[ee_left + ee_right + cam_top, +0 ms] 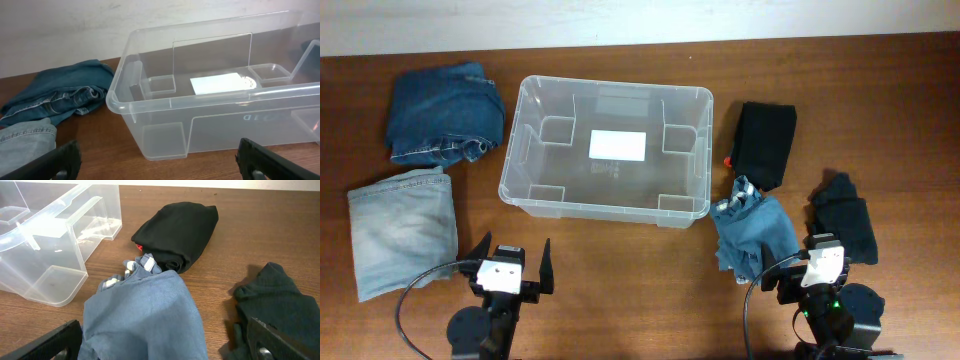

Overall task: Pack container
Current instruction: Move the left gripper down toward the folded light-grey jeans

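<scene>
Nothing is packed: the container is empty. Dark jeans, pale jeans, black cloth, blue cloth and charcoal cloth lie on the counter. The left gripper and right gripper have their jaws released.

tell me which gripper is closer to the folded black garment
Right. The right gripper faces the black garment across a blue cloth; the left gripper is off past the other end of the container.

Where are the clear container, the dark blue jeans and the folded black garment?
container (pixel 610 186): overhead view, bare floor near its label.
dark blue jeans (pixel 442 112): overhead view, middle of the pile.
black garment (pixel 765 142): overhead view, its middle.
</scene>
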### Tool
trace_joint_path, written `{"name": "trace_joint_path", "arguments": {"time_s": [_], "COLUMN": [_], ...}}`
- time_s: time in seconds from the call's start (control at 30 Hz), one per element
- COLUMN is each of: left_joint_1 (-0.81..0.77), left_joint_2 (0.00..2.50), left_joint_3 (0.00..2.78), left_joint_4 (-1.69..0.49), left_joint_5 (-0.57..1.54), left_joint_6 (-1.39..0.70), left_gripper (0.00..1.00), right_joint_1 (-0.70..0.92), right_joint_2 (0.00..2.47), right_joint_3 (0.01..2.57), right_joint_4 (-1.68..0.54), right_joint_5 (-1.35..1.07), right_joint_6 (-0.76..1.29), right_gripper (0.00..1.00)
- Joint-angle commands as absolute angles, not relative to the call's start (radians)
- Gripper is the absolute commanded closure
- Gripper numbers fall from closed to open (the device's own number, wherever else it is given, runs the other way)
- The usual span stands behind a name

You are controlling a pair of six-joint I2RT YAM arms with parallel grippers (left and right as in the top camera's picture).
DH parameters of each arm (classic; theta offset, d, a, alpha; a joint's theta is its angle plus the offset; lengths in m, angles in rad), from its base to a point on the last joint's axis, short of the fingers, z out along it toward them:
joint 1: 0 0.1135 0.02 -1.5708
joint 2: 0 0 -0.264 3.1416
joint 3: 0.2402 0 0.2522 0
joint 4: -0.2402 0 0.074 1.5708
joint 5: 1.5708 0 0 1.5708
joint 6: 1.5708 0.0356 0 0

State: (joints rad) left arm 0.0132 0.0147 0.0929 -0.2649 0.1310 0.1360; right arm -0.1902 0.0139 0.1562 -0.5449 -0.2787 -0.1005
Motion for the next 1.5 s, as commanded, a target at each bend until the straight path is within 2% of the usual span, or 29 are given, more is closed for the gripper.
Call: {"name": "trace_joint_path", "arguments": {"time_s": [0.0,0.6,0.8,0.93,1.03,1.1,1.2,1.33,1.4,1.47], "left_joint_1": [0.013,0.013,0.014,0.014,0.014,0.014,0.017,0.047,0.065,0.073], "left_joint_2": [0.005,0.005,0.005,0.007,0.054,0.127,0.378,0.801,0.964,1.148], "left_joint_3": [0.084,0.084,0.084,0.102,0.177,0.244,0.429,0.82,1.004,1.262], "left_joint_4": [-0.263,-0.262,-0.171,-0.116,-0.125,-0.124,-0.144,-0.353,-0.453,-0.583], "left_joint_5": [0.132,0.138,0.086,0.088,0.007,-0.041,-0.065,-0.065,-0.009,0.139], "left_joint_6": [0.152,0.152,0.151,0.09,-0.025,-0.034,-0.03,-0.03,-0.02,0.0], "left_gripper": [0.0,0.0,0.0,0.0,0.0,0.0,0.0,0.0,0.0,0.0], "right_joint_1": [-0.196,-0.196,-0.196,-0.196,-0.196,-0.196,-0.196,-0.196,-0.196,-0.196], "right_joint_2": [0.007,0.007,0.007,0.007,0.007,0.007,0.007,0.007,0.007,0.007], "right_joint_3": [0.15,0.15,0.15,0.15,0.15,0.15,0.15,0.15,0.15,0.15], "right_joint_4": [-0.545,-0.545,-0.545,-0.545,-0.545,-0.545,-0.545,-0.545,-0.545,-0.545], "right_joint_5": [-0.28,-0.28,-0.28,-0.28,-0.28,-0.28,-0.28,-0.28,-0.28,-0.28], "right_joint_6": [-0.092,-0.092,-0.092,-0.092,-0.092,-0.092,-0.092,-0.092,-0.092,-0.092], "right_gripper": [0.02,0.02,0.02,0.02,0.02,0.02,0.02,0.02,0.02,0.02]}}
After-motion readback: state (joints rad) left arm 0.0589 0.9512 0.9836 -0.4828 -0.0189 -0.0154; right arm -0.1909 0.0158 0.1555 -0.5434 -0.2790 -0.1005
